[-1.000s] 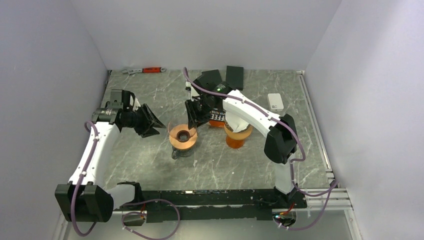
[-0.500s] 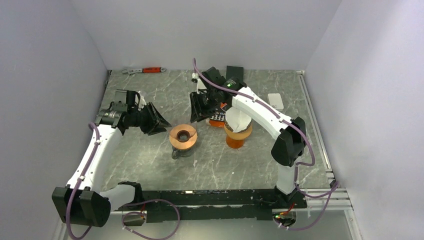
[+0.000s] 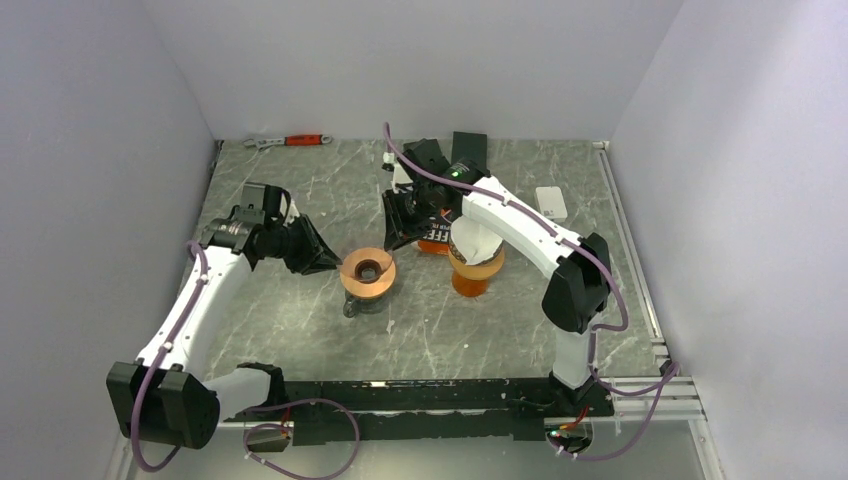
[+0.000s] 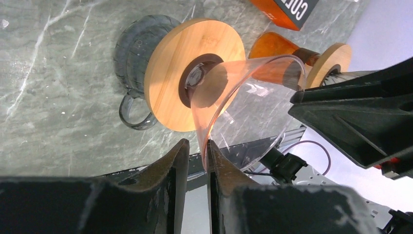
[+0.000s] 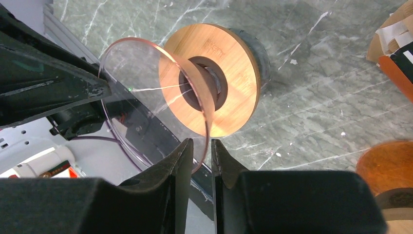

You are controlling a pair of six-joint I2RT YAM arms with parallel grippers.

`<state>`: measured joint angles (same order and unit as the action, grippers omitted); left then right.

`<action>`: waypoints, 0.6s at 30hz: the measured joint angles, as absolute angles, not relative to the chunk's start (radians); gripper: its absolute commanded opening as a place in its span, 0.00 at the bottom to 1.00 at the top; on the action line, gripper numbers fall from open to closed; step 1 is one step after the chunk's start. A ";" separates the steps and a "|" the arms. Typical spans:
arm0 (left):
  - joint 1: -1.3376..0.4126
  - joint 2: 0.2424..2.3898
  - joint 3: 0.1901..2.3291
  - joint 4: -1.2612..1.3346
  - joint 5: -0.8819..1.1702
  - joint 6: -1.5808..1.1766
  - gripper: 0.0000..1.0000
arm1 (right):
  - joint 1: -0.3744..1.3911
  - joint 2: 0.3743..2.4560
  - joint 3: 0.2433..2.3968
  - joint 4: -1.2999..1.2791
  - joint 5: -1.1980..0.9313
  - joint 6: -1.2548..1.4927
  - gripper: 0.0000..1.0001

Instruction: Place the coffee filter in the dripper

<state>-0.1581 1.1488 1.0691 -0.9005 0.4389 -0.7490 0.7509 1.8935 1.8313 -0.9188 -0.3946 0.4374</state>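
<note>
The dripper (image 3: pixel 366 272), a clear cone in a wooden collar, is sitting on a dark mug (image 4: pixel 129 51) mid-desk (image 3: pixel 300 330). The left gripper (image 4: pixel 195 146) fingers are straddling the cone's rim, narrowly apart. The right gripper (image 5: pixel 202 146) fingers are doing likewise opposite. Neither pair is pinching yet. An orange box (image 3: pixel 432 243) is standing beyond.

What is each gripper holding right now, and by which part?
Nothing yet; the left gripper and right gripper are each closing on the dripper's thin clear rim, on roughly opposite sides.
</note>
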 measured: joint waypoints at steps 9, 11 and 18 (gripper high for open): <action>-0.161 1.174 1.062 -0.902 0.420 -0.748 0.19 | 0.751 1.893 1.826 -0.914 -0.399 0.437 0.23; -0.162 1.176 1.060 -0.899 0.420 -0.748 0.19 | 0.751 1.893 1.822 -0.911 -0.402 0.438 0.20; -0.168 1.176 1.060 -0.886 0.421 -0.748 0.18 | 0.751 1.893 1.818 -0.908 -0.402 0.437 0.14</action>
